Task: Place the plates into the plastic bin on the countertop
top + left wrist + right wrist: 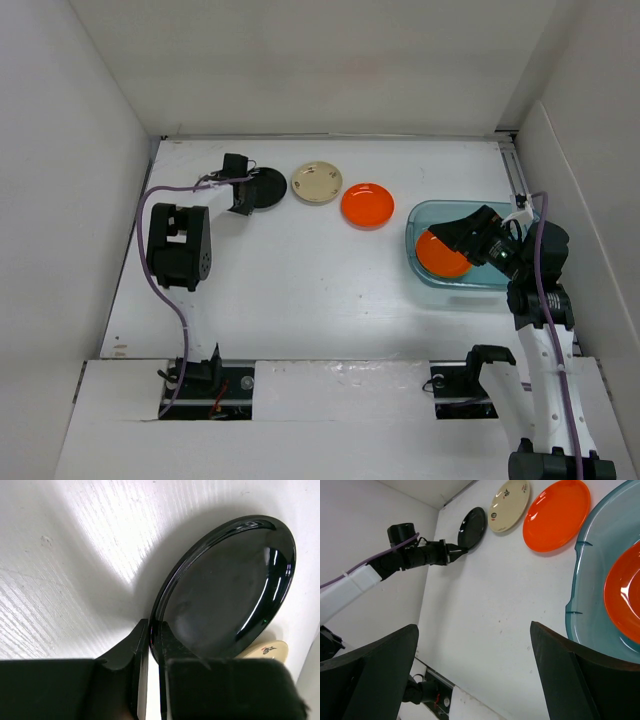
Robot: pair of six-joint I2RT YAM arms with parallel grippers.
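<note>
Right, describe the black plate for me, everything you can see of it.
The black plate is small, round, shallow and glossy, with a raised rim, and empty. It sits far left on the countertop, a cream plate close beside it. The left gripper is shut on its left rim, one finger on each face. Whether it lies flat or is slightly lifted is unclear.

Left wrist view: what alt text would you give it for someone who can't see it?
The left arm's black jaws are shut on the rim of a glossy round black plate over the matte white countertop. The edge of a cream round plate peeks out beyond it, at lower right.
</note>
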